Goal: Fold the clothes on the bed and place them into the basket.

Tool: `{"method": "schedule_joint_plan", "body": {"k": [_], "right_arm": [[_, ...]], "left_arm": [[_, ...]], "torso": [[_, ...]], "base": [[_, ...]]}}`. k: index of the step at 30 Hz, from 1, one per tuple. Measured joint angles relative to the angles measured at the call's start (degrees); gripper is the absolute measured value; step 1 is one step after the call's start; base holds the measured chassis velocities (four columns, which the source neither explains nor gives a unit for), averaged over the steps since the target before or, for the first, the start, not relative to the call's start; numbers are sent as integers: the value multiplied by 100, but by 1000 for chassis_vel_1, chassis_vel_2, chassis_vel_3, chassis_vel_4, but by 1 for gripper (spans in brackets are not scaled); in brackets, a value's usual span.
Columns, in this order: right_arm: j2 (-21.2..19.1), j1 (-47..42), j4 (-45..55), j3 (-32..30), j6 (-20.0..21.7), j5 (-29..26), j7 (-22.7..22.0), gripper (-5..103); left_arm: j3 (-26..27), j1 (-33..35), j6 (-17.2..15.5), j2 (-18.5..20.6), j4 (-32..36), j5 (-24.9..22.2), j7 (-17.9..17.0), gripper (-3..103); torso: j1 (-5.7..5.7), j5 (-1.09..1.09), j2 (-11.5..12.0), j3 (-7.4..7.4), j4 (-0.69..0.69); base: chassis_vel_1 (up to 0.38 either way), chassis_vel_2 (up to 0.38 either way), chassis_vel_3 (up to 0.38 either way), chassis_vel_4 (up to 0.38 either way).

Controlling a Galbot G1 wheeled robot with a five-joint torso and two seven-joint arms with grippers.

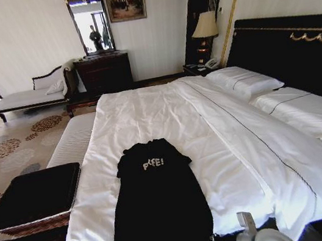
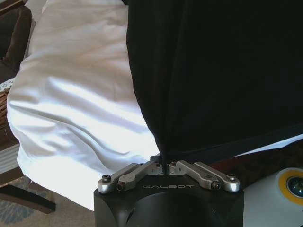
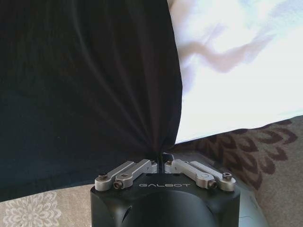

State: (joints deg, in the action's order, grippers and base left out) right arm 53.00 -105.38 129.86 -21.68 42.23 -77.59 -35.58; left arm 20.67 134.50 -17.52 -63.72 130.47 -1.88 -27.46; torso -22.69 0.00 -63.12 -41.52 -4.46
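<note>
- Where it lies on the near part of the bed (image 1: 166,113), the black T-shirt (image 1: 159,201) is spread lengthwise, lettering up, collar toward the dresser wall, hem at the near side edge.
- Left gripper (image 2: 164,165): fingers clenched on the hem's left corner, cloth drawn taut from the pinch.
- Right gripper (image 3: 161,163): fingers clenched on the hem's right corner, likewise taut.
- Step in hand, by judgement: spreading the shirt flat, both hem corners gripped and not yet let go.
- Next move calls for opening both grippers to let go of the corners, leaving the shirt flat.
- Basket (image 1: 35,200): beside the bed, on the robot's left, well apart from the shirt.
- Striped bench (image 1: 72,141): just beyond it.
</note>
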Motion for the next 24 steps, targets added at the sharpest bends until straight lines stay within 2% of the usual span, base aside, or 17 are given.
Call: {"method": "schedule_joint_plan", "body": {"k": [6,8,9,10,11,12,13,15,18,19,20,21,24], "right_arm": [[34,163,-52,59,-1,16,0,2],[63,196,-81,66,0,28,13,-1],[63,196,-81,66,0,28,13,-1],[73,196,-89,65,0,58,19,4],[85,190,-92,57,-1,96,35,9],[103,171,-92,33,-1,144,57,14],[111,159,-92,17,-1,161,65,14],[134,80,-49,-99,-1,228,84,25],[142,45,8,-191,-2,244,81,30],[144,35,42,-250,-2,266,76,35],[143,30,134,-393,-2,287,30,41],[143,30,134,-393,-2,287,30,41],[120,49,265,-785,-3,396,-23,57]], "left_arm": [[-50,36,46,12,-6,68,2,-1],[-53,72,42,19,-2,104,-4,9],[-53,72,42,19,-2,104,-4,9],[-52,87,34,22,-1,119,-30,14],[-49,94,28,23,-2,126,-57,14],[-41,106,28,23,3,141,-81,19],[-35,115,28,23,11,155,-92,25],[-13,175,61,6,130,197,-120,36],[-1,203,73,-6,249,193,-128,41],[11,217,89,-11,328,190,-129,46],[42,249,153,-24,471,216,-128,52],[42,249,153,-24,471,216,-128,52],[123,245,418,-53,625,281,-98,68]], "torso": [[0,0,0,0,1],[0,0,0,0,1],[0,0,0,0,1],[0,0,0,0,1],[0,0,0,0,1],[0,0,0,0,1],[0,0,0,0,1],[0,0,0,0,0],[0,0,0,0,0],[0,0,0,0,0],[0,0,0,0,0],[0,0,0,0,0],[0,1,0,0,0]], "base": [[0,0,0,0],[0,0,0,0],[0,0,0,0],[0,0,0,0],[0,0,0,0],[0,0,0,0],[0,0,0,0],[0,0,0,0],[0,0,0,0],[0,0,0,0],[0,0,0,0],[0,0,0,0],[0,0,0,0]]}}
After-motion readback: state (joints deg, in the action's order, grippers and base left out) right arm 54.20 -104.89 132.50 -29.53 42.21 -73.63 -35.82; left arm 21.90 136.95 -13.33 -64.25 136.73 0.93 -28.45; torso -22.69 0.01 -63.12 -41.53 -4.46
